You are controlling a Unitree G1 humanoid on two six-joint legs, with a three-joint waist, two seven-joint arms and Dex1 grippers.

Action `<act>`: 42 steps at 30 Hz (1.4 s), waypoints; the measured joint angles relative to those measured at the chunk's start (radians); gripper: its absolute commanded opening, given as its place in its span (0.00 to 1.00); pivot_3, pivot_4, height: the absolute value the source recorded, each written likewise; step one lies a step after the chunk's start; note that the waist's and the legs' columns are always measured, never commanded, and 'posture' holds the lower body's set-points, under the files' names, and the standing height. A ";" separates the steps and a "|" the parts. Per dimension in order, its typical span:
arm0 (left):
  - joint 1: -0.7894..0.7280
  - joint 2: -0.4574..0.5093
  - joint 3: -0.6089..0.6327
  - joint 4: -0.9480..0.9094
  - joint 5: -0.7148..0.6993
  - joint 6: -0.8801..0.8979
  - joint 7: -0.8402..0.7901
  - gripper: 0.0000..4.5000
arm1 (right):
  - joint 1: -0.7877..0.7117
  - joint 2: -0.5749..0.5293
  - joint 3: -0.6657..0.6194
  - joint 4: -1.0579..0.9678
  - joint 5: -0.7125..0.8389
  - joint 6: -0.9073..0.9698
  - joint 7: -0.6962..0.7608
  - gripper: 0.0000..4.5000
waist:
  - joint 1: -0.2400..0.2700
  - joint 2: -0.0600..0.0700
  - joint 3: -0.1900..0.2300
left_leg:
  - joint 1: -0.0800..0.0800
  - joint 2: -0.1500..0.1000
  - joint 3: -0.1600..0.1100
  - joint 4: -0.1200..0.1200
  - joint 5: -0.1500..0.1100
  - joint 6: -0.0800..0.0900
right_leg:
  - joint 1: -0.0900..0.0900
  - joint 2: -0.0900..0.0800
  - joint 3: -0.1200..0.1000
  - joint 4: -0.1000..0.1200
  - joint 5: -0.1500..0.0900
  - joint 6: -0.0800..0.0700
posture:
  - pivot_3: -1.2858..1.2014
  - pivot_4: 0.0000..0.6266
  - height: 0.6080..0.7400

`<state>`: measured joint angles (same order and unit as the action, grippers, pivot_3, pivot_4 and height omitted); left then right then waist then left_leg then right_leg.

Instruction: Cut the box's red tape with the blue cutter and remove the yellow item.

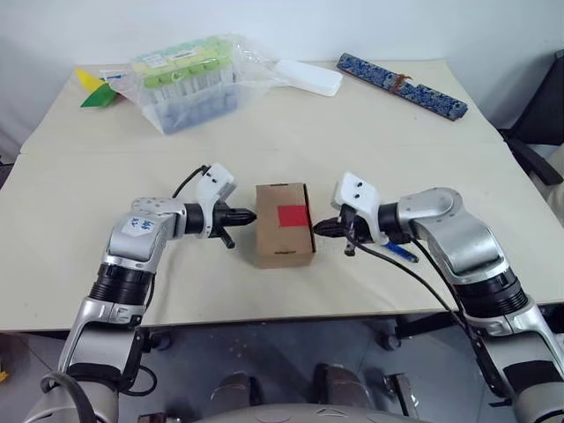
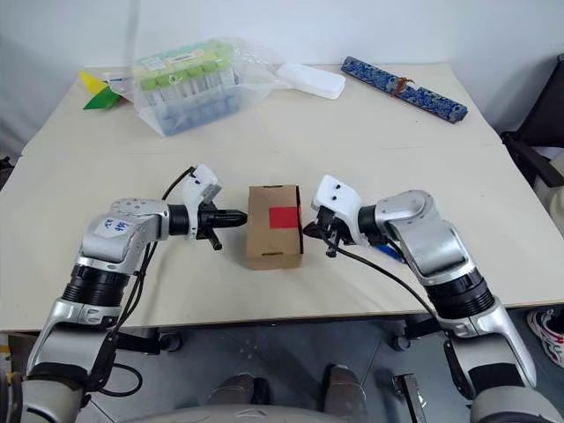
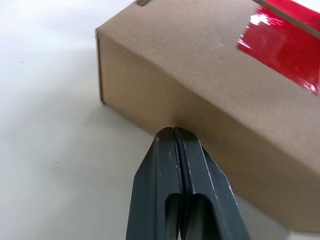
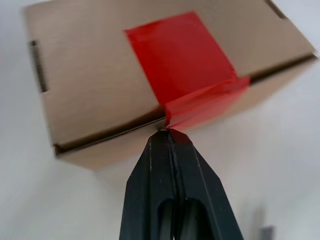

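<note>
The brown box (image 1: pixel 275 243) lies at the middle of the table, with the red tape (image 1: pixel 292 216) on its top running over the right edge. My left gripper (image 1: pixel 250 215) is shut and empty, its tips against the box's left wall (image 3: pixel 200 75). On the other side my right gripper (image 1: pixel 318 229) is shut too, holding nothing. Its tips touch the lid seam just under the tape's folded part (image 4: pixel 207 102). The blue cutter (image 1: pixel 401 251) lies on the table under my right forearm. The yellow item is at the back left.
A clear bag of green-capped tubes (image 1: pixel 187 81) stands at the back left, with yellow and green paper pieces (image 1: pixel 95 88) beside it. A white flat case (image 1: pixel 308 77) and a long blue patterned bar (image 1: pixel 402 85) lie at the back. A black chair (image 1: pixel 542 115) stands off the table's right edge.
</note>
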<state>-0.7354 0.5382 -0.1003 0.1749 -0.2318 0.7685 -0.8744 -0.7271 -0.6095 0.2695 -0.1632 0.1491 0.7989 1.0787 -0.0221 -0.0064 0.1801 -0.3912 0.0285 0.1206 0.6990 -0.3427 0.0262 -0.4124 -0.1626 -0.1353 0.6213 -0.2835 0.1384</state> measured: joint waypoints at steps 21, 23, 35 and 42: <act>-0.037 0.036 -0.068 0.073 0.029 -0.068 -0.067 0.00 | 0.045 -0.028 0.010 -0.106 0.036 0.099 -0.120 0.00 | -0.001 0.000 0.000 | 0.000 0.000 0.002 0.000 0.000 0.000 | 0.000 0.000 0.000 0.000 0.000 0.000 | 0.52 0.24 1.00; -0.036 0.052 -0.068 0.073 0.029 -0.069 -0.071 0.00 | 0.045 -0.046 0.009 -0.117 0.040 0.101 -0.121 0.00 | -0.001 0.000 0.000 | 0.000 0.000 0.002 0.000 0.000 0.000 | 0.000 0.000 0.000 0.000 0.000 0.000 | 0.52 0.24 1.00; -0.051 0.158 -0.047 0.071 0.010 -0.077 -0.154 0.00 | 0.046 -0.130 -0.101 -0.162 0.067 0.120 -0.173 0.00 | 0.003 0.000 0.000 | -0.001 0.000 0.002 0.000 0.000 0.000 | 0.000 0.000 0.000 -0.001 0.000 0.000 | 0.52 0.24 1.00; -0.159 0.152 -0.056 0.024 -0.015 -0.097 -0.251 0.00 | 0.028 -0.079 -0.166 -0.252 0.121 0.225 -0.270 0.00 | 0.018 -0.001 0.000 | -0.001 0.000 0.003 0.000 0.000 0.000 | -0.001 0.000 0.000 -0.001 0.000 0.000 | 0.52 0.24 1.00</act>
<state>-0.8948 0.6903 -0.1563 0.1991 -0.2468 0.6719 -1.1259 -0.6993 -0.6886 0.1040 -0.4153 0.2698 1.0242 0.8086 -0.0038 -0.0070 0.1804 -0.3921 0.0284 0.1241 0.6990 -0.3427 0.0262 -0.4132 -0.1625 -0.1354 0.6208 -0.2835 0.1384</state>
